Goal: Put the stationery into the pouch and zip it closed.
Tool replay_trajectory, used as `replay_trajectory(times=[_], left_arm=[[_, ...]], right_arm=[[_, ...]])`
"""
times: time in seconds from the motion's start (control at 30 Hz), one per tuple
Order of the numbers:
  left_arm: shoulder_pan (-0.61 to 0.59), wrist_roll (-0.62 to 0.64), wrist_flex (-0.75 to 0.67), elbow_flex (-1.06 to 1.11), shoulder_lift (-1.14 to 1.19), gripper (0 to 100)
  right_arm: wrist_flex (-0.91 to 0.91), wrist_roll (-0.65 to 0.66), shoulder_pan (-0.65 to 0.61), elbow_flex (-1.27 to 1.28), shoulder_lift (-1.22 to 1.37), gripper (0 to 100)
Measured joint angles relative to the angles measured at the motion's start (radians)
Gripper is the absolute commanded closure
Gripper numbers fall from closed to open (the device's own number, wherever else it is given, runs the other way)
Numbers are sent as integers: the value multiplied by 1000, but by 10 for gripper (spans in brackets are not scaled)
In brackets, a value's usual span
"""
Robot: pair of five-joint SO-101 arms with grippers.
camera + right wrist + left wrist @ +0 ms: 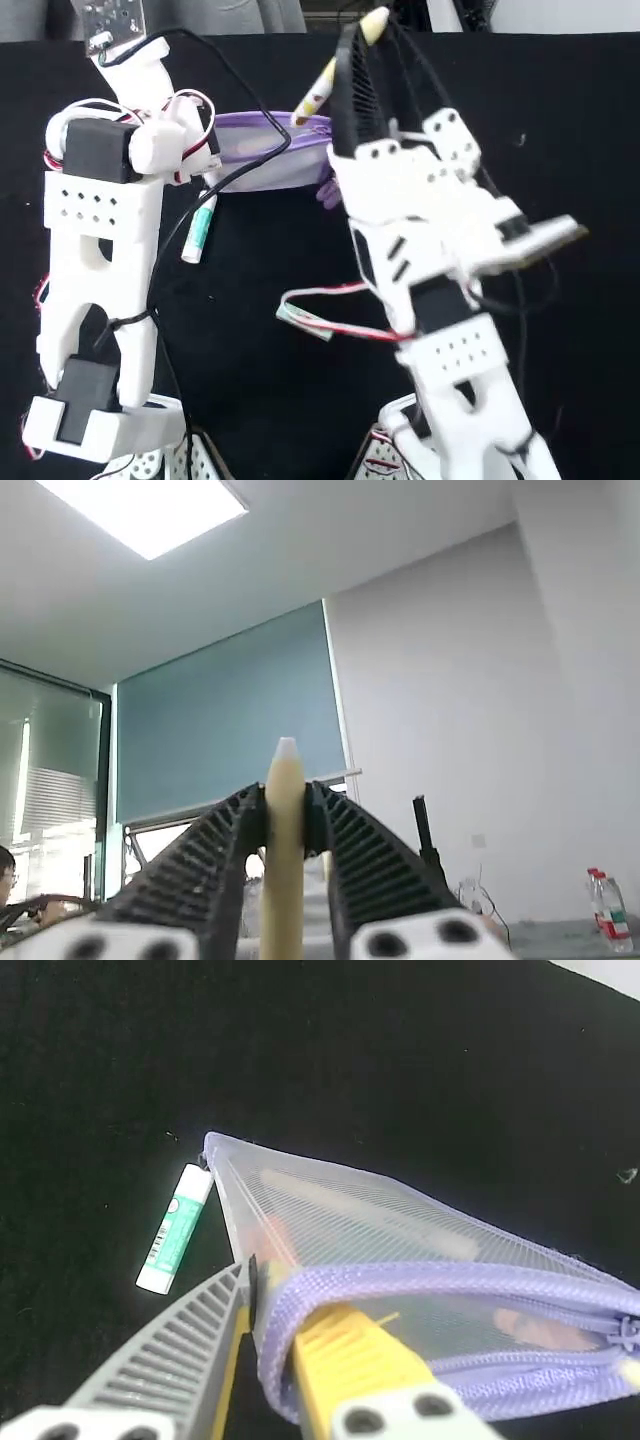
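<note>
The purple mesh pouch lies at the back of the black table, with some items visible through its mesh. My left gripper is shut on the pouch's open zipper rim, one finger on each side of the edge. A white and green stick lies on the table just beside the pouch's corner. My right gripper is raised above the pouch's other end and points upward. It is shut on a cream pen, which slants down toward the pouch. The pen's tip sticks out between the fingers.
The table is covered with black cloth. Red and white cables hang from the right arm over the middle of the table. Both arm bases stand at the near edge.
</note>
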Motion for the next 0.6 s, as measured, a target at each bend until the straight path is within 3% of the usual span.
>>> replay_trajectory(times=[0.2, 0.4, 0.6], left_arm=[[0, 0, 0, 0, 0, 970], [0, 0, 0, 0, 0, 970], [0, 0, 0, 0, 0, 970]], right_arm=[[-38, 0, -2, -18, 216, 987], [-41, 0, -51, -2, 233, 978], [-41, 69, -101, 61, 233, 731]])
